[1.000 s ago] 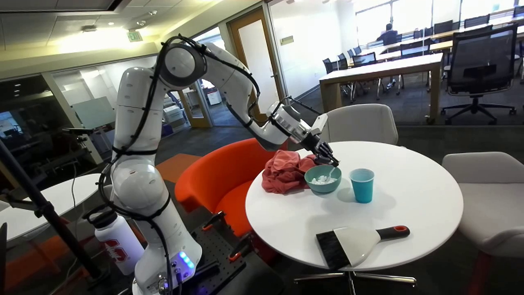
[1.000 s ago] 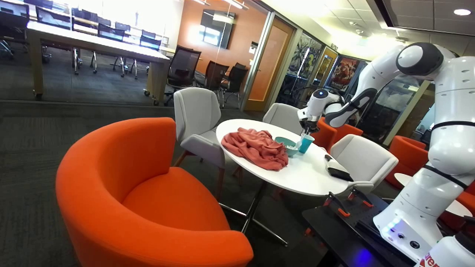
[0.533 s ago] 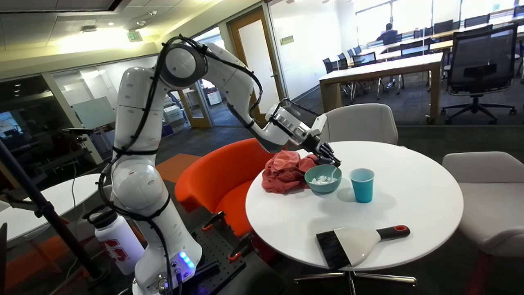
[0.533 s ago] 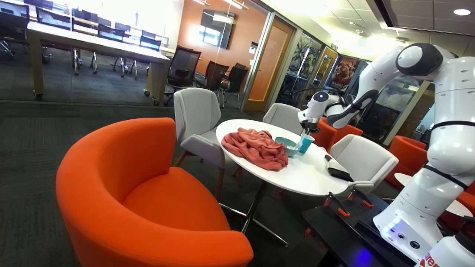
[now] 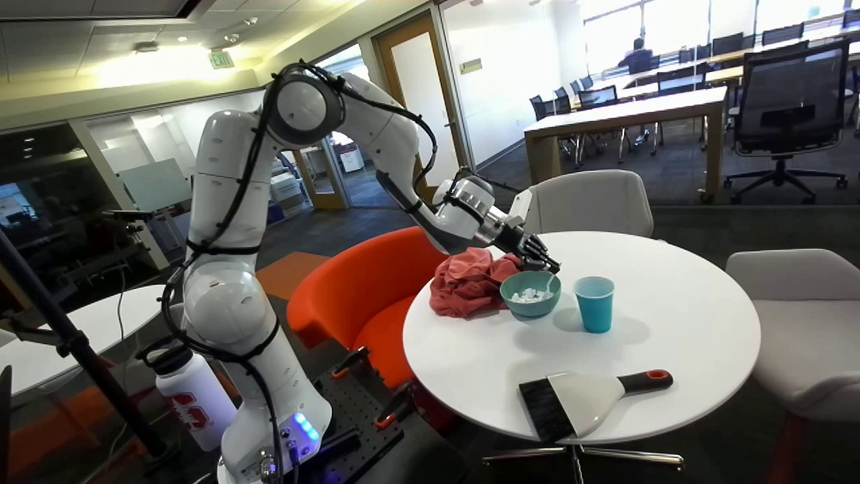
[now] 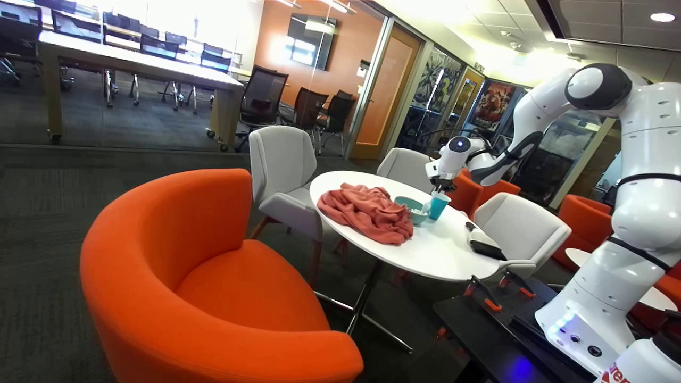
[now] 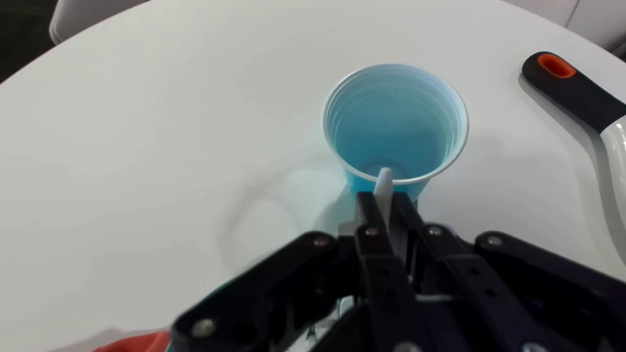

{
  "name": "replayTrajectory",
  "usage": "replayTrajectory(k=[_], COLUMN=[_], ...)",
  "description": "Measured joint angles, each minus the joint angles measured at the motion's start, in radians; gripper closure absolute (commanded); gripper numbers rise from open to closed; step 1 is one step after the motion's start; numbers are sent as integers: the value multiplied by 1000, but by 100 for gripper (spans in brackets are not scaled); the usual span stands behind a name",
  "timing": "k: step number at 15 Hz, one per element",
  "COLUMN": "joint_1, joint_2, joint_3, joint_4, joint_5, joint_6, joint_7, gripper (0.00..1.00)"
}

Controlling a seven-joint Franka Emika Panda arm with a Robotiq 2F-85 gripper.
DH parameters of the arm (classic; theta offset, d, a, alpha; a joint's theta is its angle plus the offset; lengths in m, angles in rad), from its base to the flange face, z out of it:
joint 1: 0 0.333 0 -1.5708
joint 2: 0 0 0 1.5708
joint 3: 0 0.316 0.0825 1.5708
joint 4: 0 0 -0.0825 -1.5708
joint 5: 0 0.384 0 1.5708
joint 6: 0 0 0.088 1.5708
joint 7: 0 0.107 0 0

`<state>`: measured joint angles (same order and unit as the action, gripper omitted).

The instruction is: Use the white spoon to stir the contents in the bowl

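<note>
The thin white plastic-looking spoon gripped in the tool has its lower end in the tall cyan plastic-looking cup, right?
Wrong container: the spoon has its lower end in the round teal plastic-looking bowl, as an exterior view shows; the tool does grip it.

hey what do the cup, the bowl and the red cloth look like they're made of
Cup: probably thin plastic with a slight sheen; the wrist view shows fine rings inside and a pale rim.
Bowl: smooth and fairly matte, with even green walls; perhaps plastic, though ceramic can't be ruled out.
Cloth: soft, matte fabric, judging by its loose folds; the fibre I can't tell.
</note>
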<state>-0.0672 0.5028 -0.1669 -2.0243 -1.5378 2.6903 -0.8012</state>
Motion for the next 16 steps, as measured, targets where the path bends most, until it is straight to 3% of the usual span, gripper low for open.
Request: replayTrajectory(k=[16], joint_1=[-30], joint_2=[79], joint_3=[58], joint_4=[73], joint_5=[-263], joint_6=[15], joint_7=[338], gripper=[97])
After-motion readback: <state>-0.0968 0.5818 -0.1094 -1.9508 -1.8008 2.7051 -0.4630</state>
